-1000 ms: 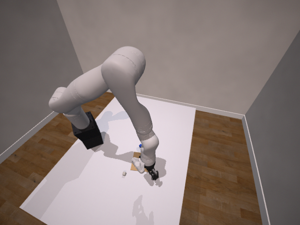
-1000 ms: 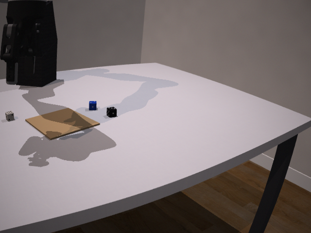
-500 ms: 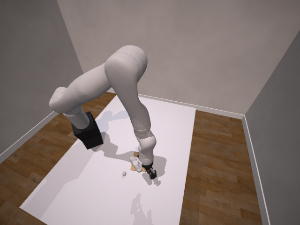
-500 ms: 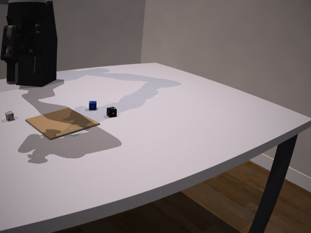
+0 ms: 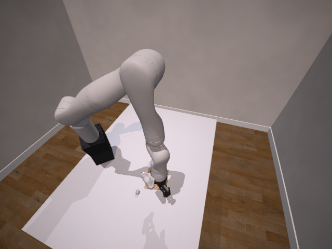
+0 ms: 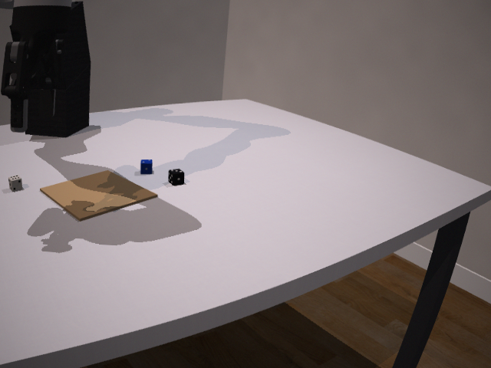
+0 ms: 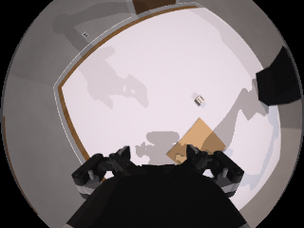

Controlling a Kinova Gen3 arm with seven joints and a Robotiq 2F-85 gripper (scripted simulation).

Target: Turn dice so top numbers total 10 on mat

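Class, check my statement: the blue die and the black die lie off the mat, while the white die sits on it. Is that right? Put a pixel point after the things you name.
Not quite: the white die (image 5: 137, 192) (image 6: 15, 183) (image 7: 199, 100) is off the mat (image 6: 75, 188) (image 7: 200, 129) too, as the exterior view shows. The rest stands.

"Has the claw (image 5: 166, 191) (image 6: 36, 114) (image 7: 158, 152) moved?"

"Yes, slightly, away from the right long edge of the bench (image 5: 182, 219) (image 6: 277, 253) (image 7: 166, 62) in the top view."

"And the blue die (image 6: 146, 167)?"

"Hidden now from above, behind the arm (image 5: 155, 120) (image 6: 39, 2)."
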